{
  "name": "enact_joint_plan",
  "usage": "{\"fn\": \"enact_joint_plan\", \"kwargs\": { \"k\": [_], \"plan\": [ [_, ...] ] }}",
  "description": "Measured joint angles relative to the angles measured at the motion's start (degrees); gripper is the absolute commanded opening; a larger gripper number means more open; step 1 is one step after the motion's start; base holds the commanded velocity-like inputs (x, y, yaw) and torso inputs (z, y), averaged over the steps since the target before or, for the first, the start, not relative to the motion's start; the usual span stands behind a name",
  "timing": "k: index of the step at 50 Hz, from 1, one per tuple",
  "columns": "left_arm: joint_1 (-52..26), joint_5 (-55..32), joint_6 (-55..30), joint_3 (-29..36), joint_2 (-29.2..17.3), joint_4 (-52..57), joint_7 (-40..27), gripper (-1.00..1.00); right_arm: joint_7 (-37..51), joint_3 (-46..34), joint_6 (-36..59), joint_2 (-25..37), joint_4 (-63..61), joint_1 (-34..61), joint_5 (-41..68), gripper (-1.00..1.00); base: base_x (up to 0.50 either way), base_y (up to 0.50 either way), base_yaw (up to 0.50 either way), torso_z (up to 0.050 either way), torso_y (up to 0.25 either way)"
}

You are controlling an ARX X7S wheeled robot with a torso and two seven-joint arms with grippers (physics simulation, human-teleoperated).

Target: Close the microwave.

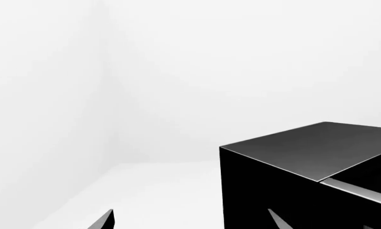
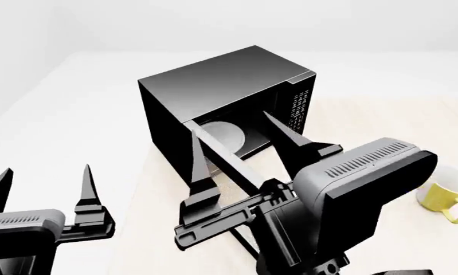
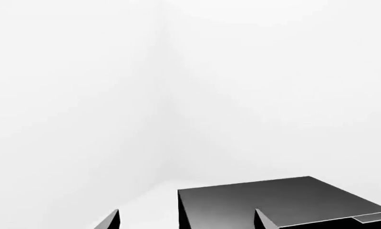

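Still, the microwave (image 2: 206, 91) door (image 2: 224, 157) stands open.

Black boxy microwave (image 2: 213, 94), door (image 2: 227, 157) swung open, white turntable (image 2: 227, 136) visible inside

The microwave (image 2: 213, 91) stood in the middle of the table (image 2: 382, 123), its door (image 2: 224, 157) swung out toward the robot and barring the way to the cavity from the left. The right gripper (image 2: 240, 154) straddled that door, one finger on each side. The left gripper (image 2: 41, 183) hung with its fingers spread over bare tabletop, well apart from the microwave. A yellow mug (image 2: 445, 195) stood at the right, apart from the door's path.
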Motion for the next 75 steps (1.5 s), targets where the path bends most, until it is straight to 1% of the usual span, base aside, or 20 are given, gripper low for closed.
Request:
{"fn": "enact_joint_plan", "kwargs": {
  "k": [12,32,48,75],
  "plan": [
    [0.36,-1.38,0.01,-1.77,-0.46,-0.06,-0.70,1.00,-1.15,-1.89,0.94,-3.19,1.31,0.22,0.34,1.00,0.00,0.00,0.00,0.000,0.000],
    [0.83,-3.35,0.21,-4.36,-1.37,-0.37,-1.46,1.00,-3.75,-4.61,1.00,-6.09,3.86,-1.69,-0.83,1.00,0.00,0.00,0.00,0.000,0.000],
    [1.71,-5.00,0.35,-6.69,-2.38,-0.01,-2.02,1.00,-4.76,-6.35,1.01,-7.46,5.12,-3.37,-2.44,1.00,0.00,0.00,0.00,0.000,0.000],
    [2.05,-5.90,0.98,-6.92,-3.37,-0.11,-2.94,1.00,-8.64,-9.21,-0.83,-8.09,10.23,-8.07,-5.93,1.00,0.00,0.00,0.00,0.000,0.000]
  ]
}}
